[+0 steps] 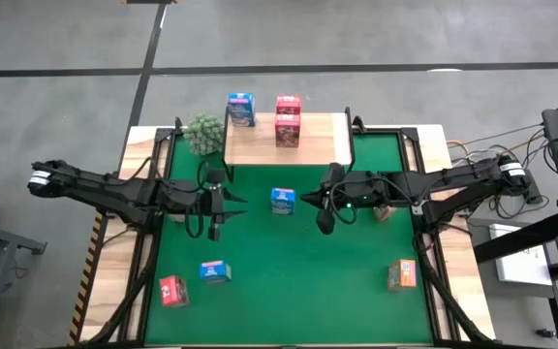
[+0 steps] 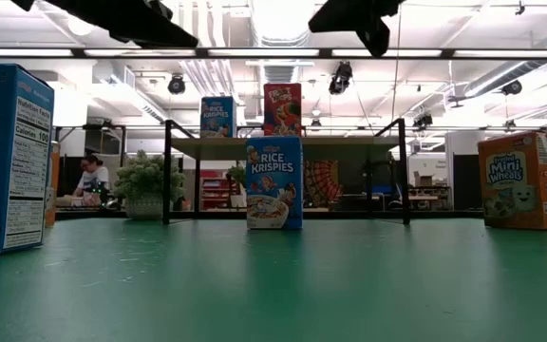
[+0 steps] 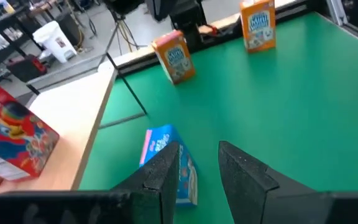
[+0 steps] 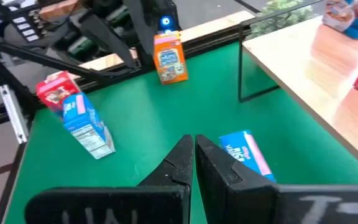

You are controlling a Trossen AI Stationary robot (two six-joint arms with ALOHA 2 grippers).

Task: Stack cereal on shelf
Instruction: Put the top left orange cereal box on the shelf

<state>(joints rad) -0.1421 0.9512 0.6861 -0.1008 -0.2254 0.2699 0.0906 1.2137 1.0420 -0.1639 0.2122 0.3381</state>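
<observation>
A blue cereal box (image 1: 282,201) stands upright on the green mat in front of the wooden shelf (image 1: 308,145), between my two grippers; in the low view this blue box (image 2: 273,182) rests on its bottom end. On the shelf stand a blue box (image 1: 241,110) and two red boxes one behind the other. My left gripper (image 1: 216,206) hangs open in the air to the left of the blue box (image 3: 166,158). My right gripper (image 1: 323,206) hangs shut to its right, above the mat, with the box (image 4: 244,152) beside its fingers. Neither touches anything.
More boxes stand on the mat: blue (image 1: 215,272) and red (image 1: 172,290) near left, orange (image 1: 402,275) near right, one orange (image 3: 174,56) by the right arm, one orange (image 4: 168,57) by the left arm. A green plant (image 1: 201,133) sits left of the shelf.
</observation>
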